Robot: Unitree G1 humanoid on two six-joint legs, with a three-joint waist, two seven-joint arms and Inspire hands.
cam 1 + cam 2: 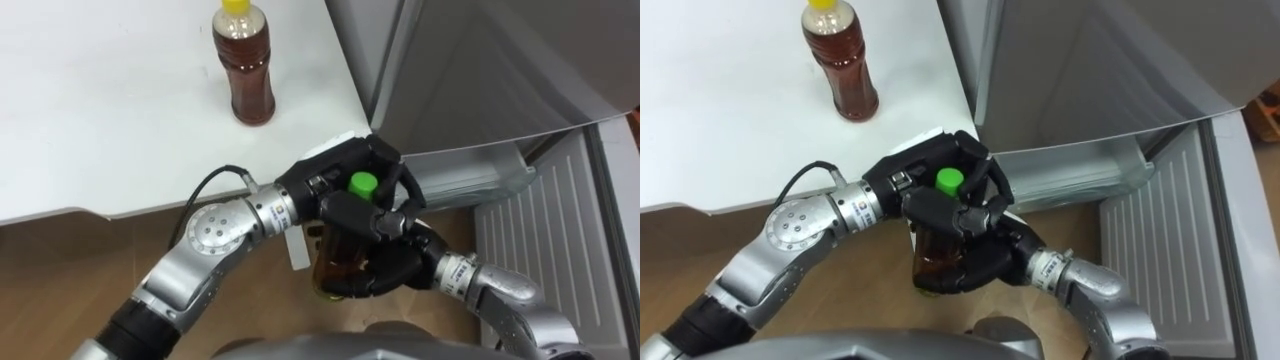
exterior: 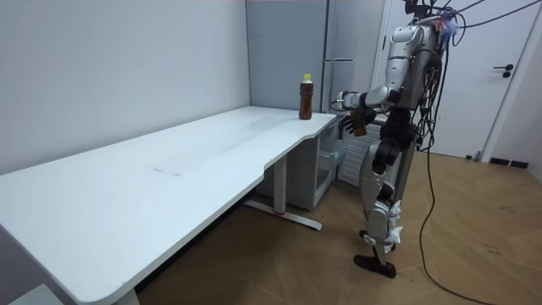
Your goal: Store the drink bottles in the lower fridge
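A brown tea bottle with a green cap (image 1: 335,262) hangs upright in front of my chest, just off the white table's corner. My left hand (image 1: 335,178) is curled round its neck, fingers beside the cap (image 1: 950,180). My right hand (image 1: 392,268) wraps the lower body of the bottle (image 1: 938,258) from the right. A second tea bottle with a yellow cap (image 1: 243,65) stands upright on the white table (image 1: 100,120) near its right edge. In the room view I stand at the table's end, facing the fridge (image 2: 339,51), hands (image 2: 354,124) held forward.
The grey fridge (image 1: 480,70) stands right of the table. Its lower door (image 1: 560,250) is swung open to my right, showing its ribbed white inside. Wooden floor lies below the table edge.
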